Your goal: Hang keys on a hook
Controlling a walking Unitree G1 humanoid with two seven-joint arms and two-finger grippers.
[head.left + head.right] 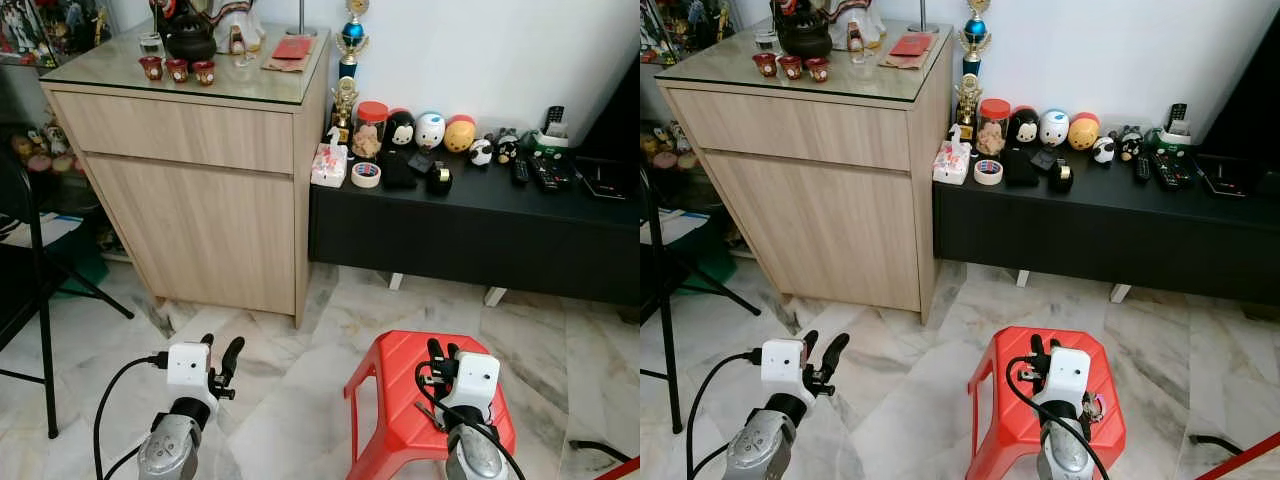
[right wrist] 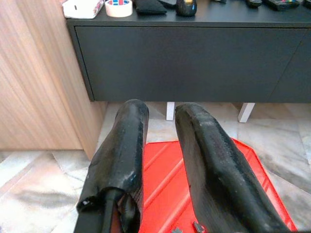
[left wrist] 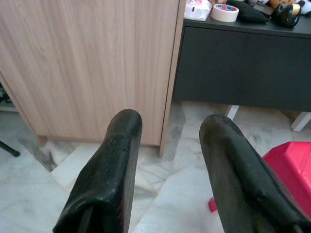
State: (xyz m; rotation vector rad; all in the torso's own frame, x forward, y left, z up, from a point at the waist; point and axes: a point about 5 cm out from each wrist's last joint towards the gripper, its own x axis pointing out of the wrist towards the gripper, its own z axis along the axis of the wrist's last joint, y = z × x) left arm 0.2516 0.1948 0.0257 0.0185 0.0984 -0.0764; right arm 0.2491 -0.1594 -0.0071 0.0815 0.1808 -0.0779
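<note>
Both grippers sit low at the near edge of the head views, arms raised just enough to show. Left gripper (image 1: pixel 222 358) over bare marble floor (image 1: pixel 290 400), fingers apart with a plain gap between them in the left wrist view, nothing held. Right gripper (image 1: pixel 441 356) hangs above the red plastic stool (image 1: pixel 400 400); its fingers stand slightly apart in the right wrist view, nothing between the tips. Keys: on the red stool, beside and under the right gripper; the small metallic glint beside the right wrist in the right eye view is part of them. Hook: none made out on the wooden cabinet (image 1: pixel 200 190) or the white wall above the low black console (image 1: pixel 480 230) with its clutter of figurines, tape roll (image 1: pixel 366 174) and remotes. Judgement: task at its very start, keys to be grasped, hook to be located, hanging all still ahead.
</note>
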